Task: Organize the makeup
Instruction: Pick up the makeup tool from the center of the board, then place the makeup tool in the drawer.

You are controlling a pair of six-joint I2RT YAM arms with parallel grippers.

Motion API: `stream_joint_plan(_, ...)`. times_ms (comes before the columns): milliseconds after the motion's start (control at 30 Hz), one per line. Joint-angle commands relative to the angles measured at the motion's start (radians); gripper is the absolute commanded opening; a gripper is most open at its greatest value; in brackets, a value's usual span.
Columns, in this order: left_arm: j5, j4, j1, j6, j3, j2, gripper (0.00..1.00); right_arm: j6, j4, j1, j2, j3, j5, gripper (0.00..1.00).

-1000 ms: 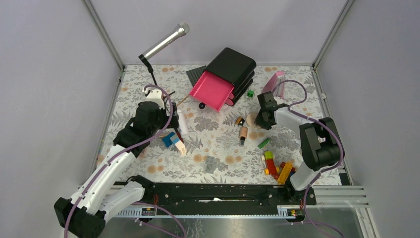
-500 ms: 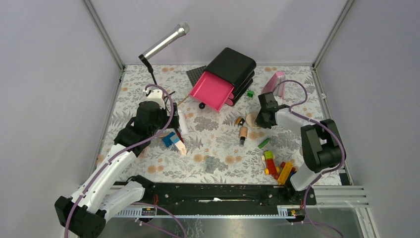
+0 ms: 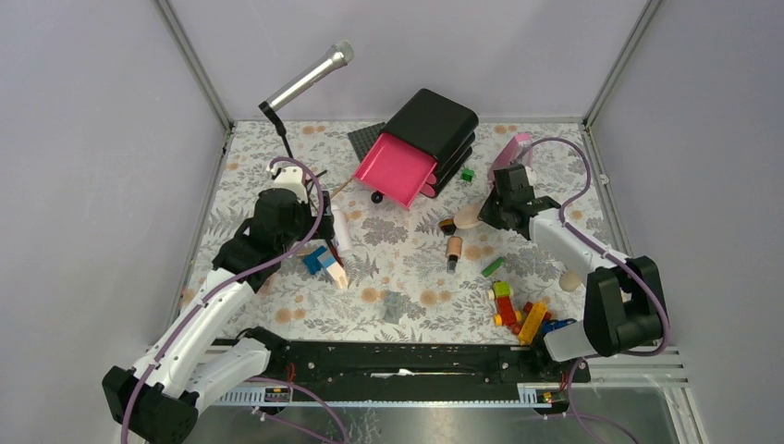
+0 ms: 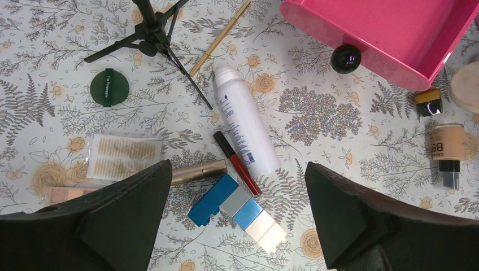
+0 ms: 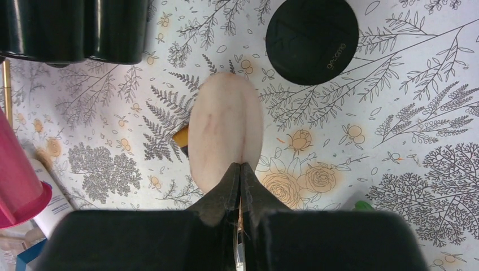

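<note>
Makeup lies spread under both of my grippers. My left gripper [image 4: 237,172] hangs with its jaws wide apart. In the gap between them I see the white tube [image 4: 244,129] with the thin red pencil [image 4: 237,164] right beside it. The rose-gold lipstick [image 4: 199,170] sits just inside the jaw on the left of the wrist view. A blue and white brick [image 4: 226,200] lies at the pencil's near end. The peach bottle [image 4: 448,148] lies well outside the other jaw, near a corner of the pink drawer [image 4: 390,28].

My right gripper [image 5: 240,167] has its jaws pressed together on the near edge of a beige oval puff [image 5: 226,132], which sticks straight out ahead of the fingertips. The round black compact [image 5: 312,40] lies on the table further ahead and to the right of those jaws, apart from the puff.
</note>
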Motion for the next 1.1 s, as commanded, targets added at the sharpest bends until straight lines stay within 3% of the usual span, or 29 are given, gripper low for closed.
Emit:
stream_joint_plan(0,0.016,0.045,0.006,0.005,-0.001,0.000,0.99,-0.007,-0.016,0.003,-0.051,0.012,-0.024,0.04)
stream_joint_plan(300,0.015,0.045,0.007,0.006,-0.001,0.001,0.99,-0.056,-0.008,0.009,-0.147,0.043,-0.101,0.02)
stream_joint_plan(533,0.016,0.044,0.011,0.005,0.001,0.000,0.99,-0.132,-0.040,0.115,-0.195,0.158,-0.076,0.00)
stream_joint_plan(733,0.014,0.044,0.013,0.005,-0.001,-0.002,0.99,-0.171,-0.054,0.233,-0.156,0.284,-0.048,0.00)
stream_joint_plan(1067,0.013,0.044,0.015,0.006,-0.001,-0.003,0.99,-0.205,-0.035,0.300,0.064,0.510,-0.053,0.01)
